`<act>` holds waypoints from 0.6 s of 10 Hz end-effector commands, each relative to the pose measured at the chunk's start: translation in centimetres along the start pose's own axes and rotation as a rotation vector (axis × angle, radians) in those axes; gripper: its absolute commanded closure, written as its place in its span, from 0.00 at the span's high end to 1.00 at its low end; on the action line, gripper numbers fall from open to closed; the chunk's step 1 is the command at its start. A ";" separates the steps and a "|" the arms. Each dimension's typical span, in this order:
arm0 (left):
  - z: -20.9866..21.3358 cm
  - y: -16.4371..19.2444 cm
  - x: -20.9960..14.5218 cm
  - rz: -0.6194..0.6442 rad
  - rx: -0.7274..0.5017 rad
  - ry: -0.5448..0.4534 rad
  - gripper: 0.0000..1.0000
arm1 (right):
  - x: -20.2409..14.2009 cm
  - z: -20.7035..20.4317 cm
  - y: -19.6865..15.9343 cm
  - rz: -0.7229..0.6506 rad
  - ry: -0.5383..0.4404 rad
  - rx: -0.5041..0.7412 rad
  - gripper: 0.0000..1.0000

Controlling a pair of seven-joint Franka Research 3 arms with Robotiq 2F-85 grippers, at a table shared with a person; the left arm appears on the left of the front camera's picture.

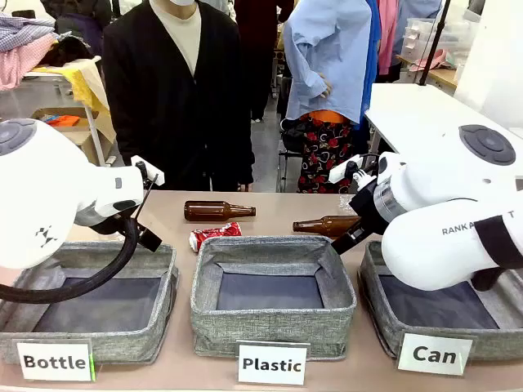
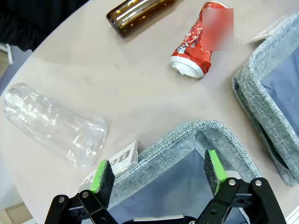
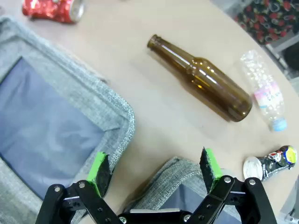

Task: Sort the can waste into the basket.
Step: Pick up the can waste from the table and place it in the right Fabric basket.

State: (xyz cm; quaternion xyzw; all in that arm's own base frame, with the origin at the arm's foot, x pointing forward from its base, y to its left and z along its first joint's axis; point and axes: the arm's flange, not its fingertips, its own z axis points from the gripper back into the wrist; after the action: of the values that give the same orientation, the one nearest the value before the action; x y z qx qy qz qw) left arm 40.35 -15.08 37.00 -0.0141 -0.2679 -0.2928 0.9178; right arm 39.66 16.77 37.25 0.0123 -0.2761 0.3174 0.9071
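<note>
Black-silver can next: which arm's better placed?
Right. The black-silver can lies close to the open right claw in its wrist view, and the Can basket sits on that arm's side.

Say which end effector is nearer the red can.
Left. The left end effector is over the Bottle bin, near the red can; the right end effector is over the Can bin, farther off.

The right gripper (image 3: 154,161) rises from the bottom edge, green pads wide apart and empty, above the basket (image 3: 163,179) corner, with a second grey bin (image 3: 88,91) at left. A brown bottle (image 3: 201,77) lies across the centre of the tan table (image 3: 154,70), with a clear plastic bottle (image 3: 264,91) just right of it. The red can (image 3: 53,9) lies at upper left and the black-silver can (image 3: 273,161) at lower right.
</note>
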 end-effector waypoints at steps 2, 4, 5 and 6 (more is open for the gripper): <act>0.0 0.0 0.0 0.000 0.000 0.000 1.00 | 0.0 0.0 0.0 0.000 0.000 0.000 1.00; 0.0 0.0 0.0 0.000 0.000 0.000 1.00 | 0.0 0.0 0.0 0.000 0.000 0.000 1.00; 0.0 0.0 0.0 0.000 0.000 0.000 1.00 | 0.0 0.0 0.0 0.000 0.000 0.000 1.00; 0.0 0.0 0.0 0.000 0.000 0.000 1.00 | 0.0 0.0 0.0 0.000 0.000 0.000 1.00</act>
State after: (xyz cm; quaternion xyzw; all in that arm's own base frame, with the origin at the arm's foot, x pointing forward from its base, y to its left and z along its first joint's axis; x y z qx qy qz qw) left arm 40.35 -15.08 37.00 -0.0141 -0.2679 -0.2928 0.9178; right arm 39.65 16.78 37.25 0.0121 -0.2761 0.3177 0.9070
